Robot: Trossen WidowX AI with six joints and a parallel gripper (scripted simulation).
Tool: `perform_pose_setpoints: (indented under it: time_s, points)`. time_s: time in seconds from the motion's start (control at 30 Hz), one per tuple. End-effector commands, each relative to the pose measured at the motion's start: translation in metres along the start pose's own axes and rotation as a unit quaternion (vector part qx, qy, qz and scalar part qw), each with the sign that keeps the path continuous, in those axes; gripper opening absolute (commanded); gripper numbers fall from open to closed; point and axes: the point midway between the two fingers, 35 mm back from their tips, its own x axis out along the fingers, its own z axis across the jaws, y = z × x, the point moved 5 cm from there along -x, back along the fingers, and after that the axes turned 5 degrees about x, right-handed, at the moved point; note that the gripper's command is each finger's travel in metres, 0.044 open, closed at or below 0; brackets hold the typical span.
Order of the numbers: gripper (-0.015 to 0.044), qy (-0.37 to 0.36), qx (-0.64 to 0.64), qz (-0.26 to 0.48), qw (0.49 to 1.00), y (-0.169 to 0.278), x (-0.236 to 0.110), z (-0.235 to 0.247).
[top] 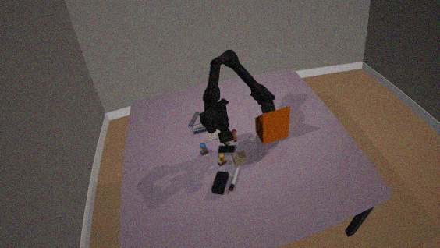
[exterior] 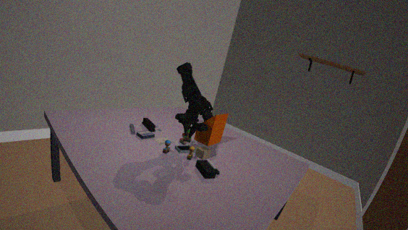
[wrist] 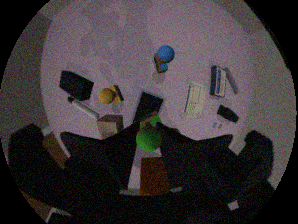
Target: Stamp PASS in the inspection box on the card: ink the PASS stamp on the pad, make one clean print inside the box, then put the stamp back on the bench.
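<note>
My gripper (top: 225,141) (exterior: 187,132) (wrist: 147,124) is shut on the green-knobbed stamp (wrist: 149,141), its brown base pointing down. In the wrist view that base overlaps the near edge of the dark ink pad (top: 226,149) (exterior: 183,149) (wrist: 149,105); in the top view it hangs just behind the pad. Contact cannot be told. The pale card (top: 213,136) (exterior: 161,141) (wrist: 194,100) lies flat beside the pad, its print too blurred to read. The stamp's lettering is hidden.
A red stamp (top: 234,134), yellow stamp (top: 221,159) (wrist: 106,96) and blue stamp (top: 203,148) (wrist: 166,53) stand nearby. A tan block (top: 239,157) (wrist: 110,127), marker (top: 235,178), black block (top: 220,182), labelled box (top: 199,129) (wrist: 218,81) and large orange block (top: 275,125) surround the work area.
</note>
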Motion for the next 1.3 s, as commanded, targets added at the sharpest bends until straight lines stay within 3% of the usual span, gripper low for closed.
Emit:
perform_pose_setpoints:
  time_s: [0.0, 1.27]
  points:
    - [0.0000, 0.002, -0.003, -0.001, 1.000, 0.000, 0.003, 0.000]
    - [0.0000, 0.002, -0.002, -0.001, 1.000, 0.000, 0.028, 0.000]
